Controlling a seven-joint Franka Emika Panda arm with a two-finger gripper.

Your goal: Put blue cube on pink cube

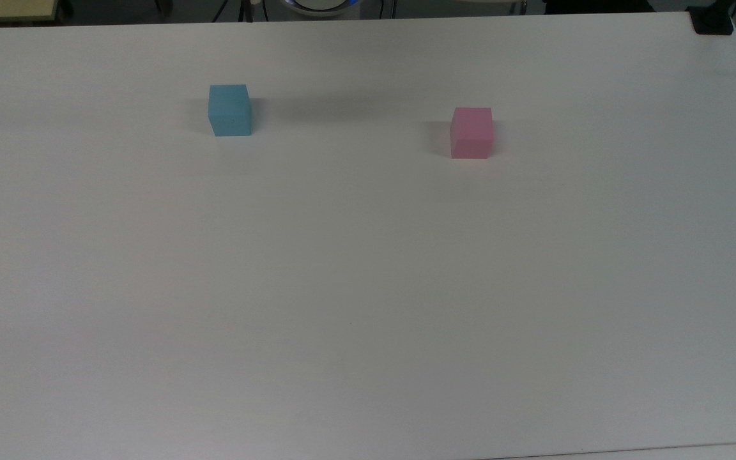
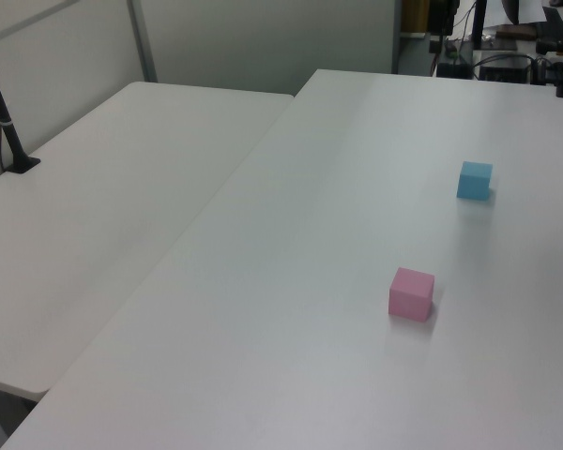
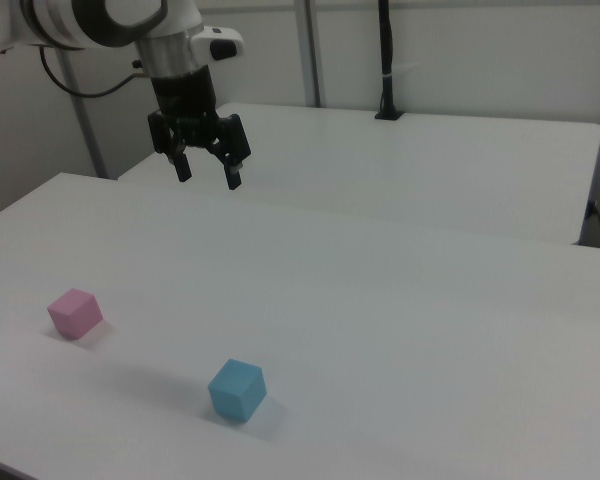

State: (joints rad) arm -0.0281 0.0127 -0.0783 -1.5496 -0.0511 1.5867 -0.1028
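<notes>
Scene at the outset of a stacking task. The blue cube (image 1: 230,110) rests flat on the white table (image 1: 368,287), near the far edge as the top view shows it and toward the top view's left. The pink cube (image 1: 471,132) rests on the same surface, well apart from the blue cube, toward the top view's right and slightly nearer the middle of the table. Neither cube touches anything but the table. The left view shows the pink cube (image 2: 412,293) nearer the camera and the blue cube (image 2: 475,180) beyond it, close to the left view's right edge.

In the right view the tool (image 3: 209,172) hangs high above the table, well apart from both cubes, with its two fingers spread apart and pointing down, holding nothing. The blue cube (image 3: 237,390) lies near the right view's bottom edge; the pink cube (image 3: 75,312) lies to the right view's left of it.

Judged step in hand: approach to the blue cube. To do it well, the tool should travel over the blue cube first and then descend vertically, its fingers aligned with two opposite flat faces, not across corners, so that the cube is not nudged or turned on closing. The fingers should stay spread wider than the cube until they straddle it, and should grip around mid-height, leaving the underside free for a level placement on the pink cube.
</notes>
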